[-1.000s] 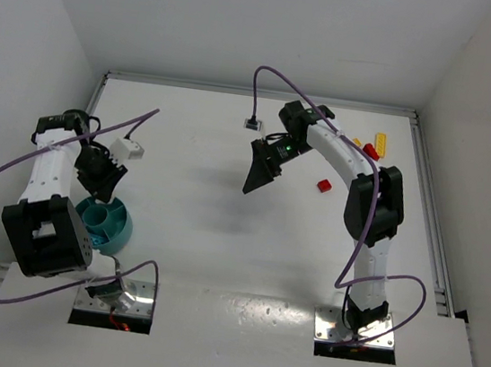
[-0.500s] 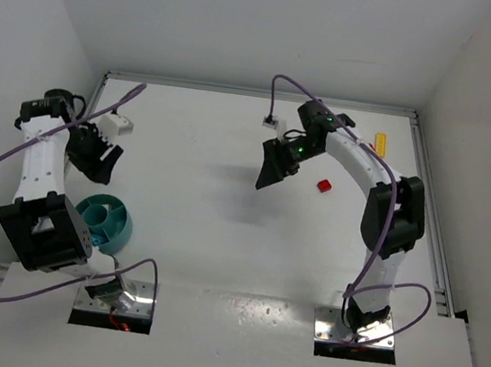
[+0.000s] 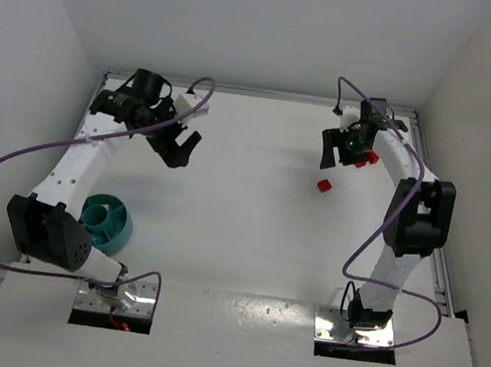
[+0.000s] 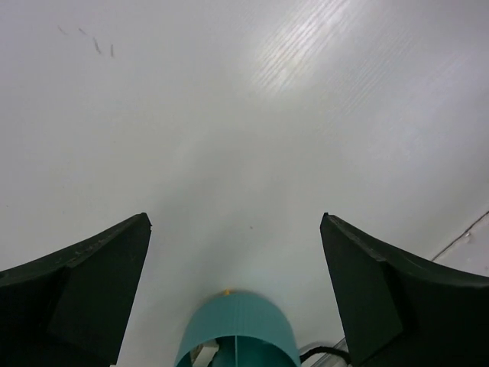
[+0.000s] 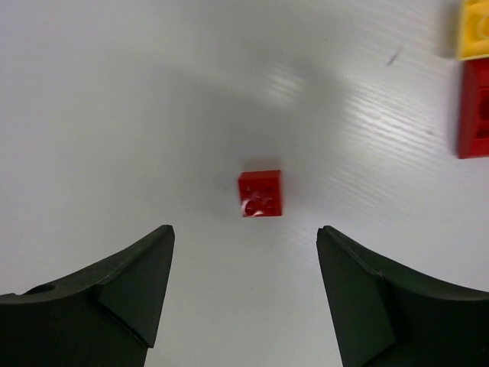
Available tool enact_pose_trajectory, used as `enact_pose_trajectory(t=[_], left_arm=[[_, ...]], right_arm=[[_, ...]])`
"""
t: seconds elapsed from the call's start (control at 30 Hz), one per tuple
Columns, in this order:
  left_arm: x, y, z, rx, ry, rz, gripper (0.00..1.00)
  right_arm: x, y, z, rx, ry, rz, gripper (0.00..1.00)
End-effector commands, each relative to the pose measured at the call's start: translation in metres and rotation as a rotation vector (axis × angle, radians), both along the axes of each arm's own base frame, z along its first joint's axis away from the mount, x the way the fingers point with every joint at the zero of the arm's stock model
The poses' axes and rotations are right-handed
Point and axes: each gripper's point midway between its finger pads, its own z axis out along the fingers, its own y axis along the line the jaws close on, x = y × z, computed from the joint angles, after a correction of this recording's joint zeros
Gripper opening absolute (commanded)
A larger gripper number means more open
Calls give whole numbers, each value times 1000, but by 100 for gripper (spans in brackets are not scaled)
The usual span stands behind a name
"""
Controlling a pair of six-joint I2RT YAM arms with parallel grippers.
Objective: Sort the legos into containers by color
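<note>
We see the right gripper point(image 5: 243, 229) with its two dark fingers spread wide and nothing between them. A small red brick point(image 5: 260, 193) lies studs-up on the white table point(image 5: 114, 92) just ahead of the fingertips. It is roughly centred on the gap between them and touches neither finger. A pale glint crosses its studs, and any lettering there is too small for us to read. Off to this gripper's right, at the edge of its wrist view, a yellow brick point(image 5: 475, 30) lies just beyond a second red brick point(image 5: 475, 107). The two sit close together, both cut by the frame, and well apart from the centred brick.

The left gripper point(image 3: 178, 147) is likewise spread wide and holds nothing, with only bare table ahead of its fingertips. The teal bowl point(image 3: 122, 226) stands well behind it, back toward the left arm's base. In the left wrist view we find the bowl's rim low down between the two fingers, with one inner divider seen edge-on down its middle. A tiny orange-yellow speck sits at the rim's far edge, and we cannot tell what it is. From above we can make out the bowl's curved dividers, but not whether any brick lies inside. A purple cable point(image 3: 12, 171) loops out from the left arm, clear of the bowl but running across the gripper's wrist.
</note>
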Motion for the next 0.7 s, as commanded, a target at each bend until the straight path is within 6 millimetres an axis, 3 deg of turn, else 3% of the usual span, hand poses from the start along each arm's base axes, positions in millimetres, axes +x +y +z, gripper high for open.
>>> enact_pose_trajectory(t=[0.0,0.07,0.1,0.13,0.2,0.3,0.33,0.37,0.4,0.47,0.5,0.6,0.63,0.67], left_arm=[[14,-7,23,-86,-73,146,100],[18,-16,31,-145,-74,148,100],[25,-16,32,-171,-80,169,100],[26,-18,34,-202,-67,208,100],[33,-20,42,-241,-76,233,100],[38,-40,45,-235,-71,186,100],[37,-44,45,-236,-70,175,100],[38,-45,42,-233,-61,176,100],[36,-50,42,-238,-55,169,100],[35,-52,42,-236,-52,174,100],[38,-52,43,-234,-67,178,100],[37,-53,39,-225,-60,176,100],[37,-53,39,-225,-60,176,100],[37,-52,39,-218,-63,183,100]], right_arm=[[23,-22,5,-157,-122,9,77],[28,-37,1,-190,-141,-21,78],[41,-39,6,-195,-197,-31,80],[45,-38,-2,-195,-193,-31,80],[67,-49,4,-226,-245,-65,81],[117,-86,0,-288,-277,-204,82],[128,-96,18,-299,-322,-232,82],[136,-104,-1,-293,-284,-278,83],[152,-112,15,-279,-319,-318,83],[163,-136,12,-236,-306,-436,83],[167,-142,-2,-215,-279,-463,83],[178,-162,5,-208,-325,-525,83],[176,-164,-11,-213,-296,-539,83],[178,-171,-12,-208,-296,-560,81]])
